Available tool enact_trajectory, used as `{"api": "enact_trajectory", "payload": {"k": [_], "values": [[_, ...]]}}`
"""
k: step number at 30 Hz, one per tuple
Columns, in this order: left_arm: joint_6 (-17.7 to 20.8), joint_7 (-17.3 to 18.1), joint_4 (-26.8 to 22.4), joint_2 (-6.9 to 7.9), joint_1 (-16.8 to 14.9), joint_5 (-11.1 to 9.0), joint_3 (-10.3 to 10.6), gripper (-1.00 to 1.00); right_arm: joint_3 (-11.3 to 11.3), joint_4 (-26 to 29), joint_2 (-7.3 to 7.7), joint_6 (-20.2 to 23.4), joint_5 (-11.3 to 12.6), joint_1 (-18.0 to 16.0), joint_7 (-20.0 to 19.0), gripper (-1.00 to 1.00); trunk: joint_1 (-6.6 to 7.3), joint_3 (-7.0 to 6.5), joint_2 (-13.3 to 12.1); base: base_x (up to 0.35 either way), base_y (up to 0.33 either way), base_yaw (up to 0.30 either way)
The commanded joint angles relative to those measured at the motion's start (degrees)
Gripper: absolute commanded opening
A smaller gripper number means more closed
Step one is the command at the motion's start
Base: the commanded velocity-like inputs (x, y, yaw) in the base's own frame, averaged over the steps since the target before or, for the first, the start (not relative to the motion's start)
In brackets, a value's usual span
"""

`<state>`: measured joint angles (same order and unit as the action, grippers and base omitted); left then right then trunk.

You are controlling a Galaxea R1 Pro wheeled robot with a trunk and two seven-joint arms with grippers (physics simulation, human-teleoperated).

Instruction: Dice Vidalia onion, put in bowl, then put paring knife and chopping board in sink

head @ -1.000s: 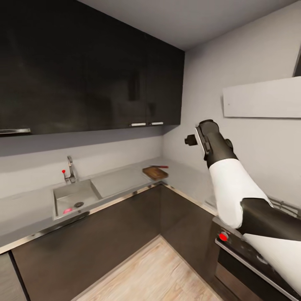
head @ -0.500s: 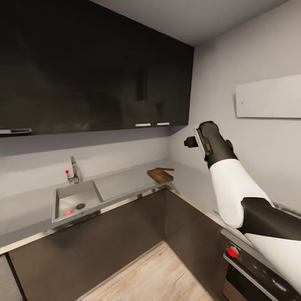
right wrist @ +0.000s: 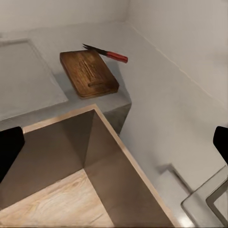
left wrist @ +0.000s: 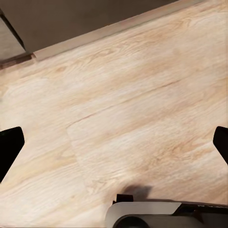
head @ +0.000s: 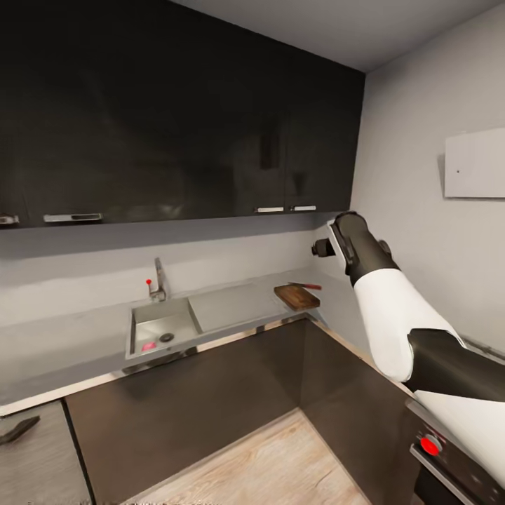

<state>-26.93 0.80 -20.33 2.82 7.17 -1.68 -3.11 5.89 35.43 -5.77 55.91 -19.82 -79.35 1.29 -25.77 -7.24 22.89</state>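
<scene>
onion in the basin, robot well short of it

the small pinkish round onion [head: 148,346] lies in the rectangular steel sink [head: 163,327], near the drain; likely light, firm and slippery, best pinched across its middle. the dark brown wooden chopping board [right wrist: 88,73] rests on the long grey surface [head: 84,344], red-handled paring knife [right wrist: 105,52] just beyond it. right tool [right wrist: 114,142] and left tool [left wrist: 114,142] both released, over wood floor [left wrist: 123,118]

chopping board [right wrist: 89,73] flat on countertop [right wrist: 156,90] | paring knife [right wrist: 105,52] apparently touching board's far corner
</scene>
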Motion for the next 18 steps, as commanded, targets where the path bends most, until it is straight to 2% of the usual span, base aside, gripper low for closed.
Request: {"api": "enact_trajectory", "payload": {"k": [1,5,14,18], "values": [[-0.1,0.1,-0.1,-0.01,0.0,-0.2,-0.1,1.00,0.3,-0.3,0.11,0.1,0.0,0.0,0.1,1.00,-0.02,0.01,0.0,0.000,0.000,0.284],[-0.1,0.1,-0.1,-0.01,0.0,-0.2,-0.1,1.00,0.3,-0.9,2.01,0.0,0.1,0.0,-0.2,1.00,-0.02,0.01,0.0,0.000,0.000,0.284],[-0.1,0.1,-0.1,-0.01,0.0,-0.2,-0.1,1.00,0.3,-1.0,4.69,0.0,0.2,0.2,-2.7,1.00,-0.02,0.01,0.0,0.000,0.000,0.284],[-0.1,0.1,-0.1,-0.01,0.0,-0.2,-0.1,1.00,0.4,-1.6,7.31,-0.1,0.2,0.3,-4.6,1.00,-0.02,0.01,0.0,0.000,0.000,0.284]]}}
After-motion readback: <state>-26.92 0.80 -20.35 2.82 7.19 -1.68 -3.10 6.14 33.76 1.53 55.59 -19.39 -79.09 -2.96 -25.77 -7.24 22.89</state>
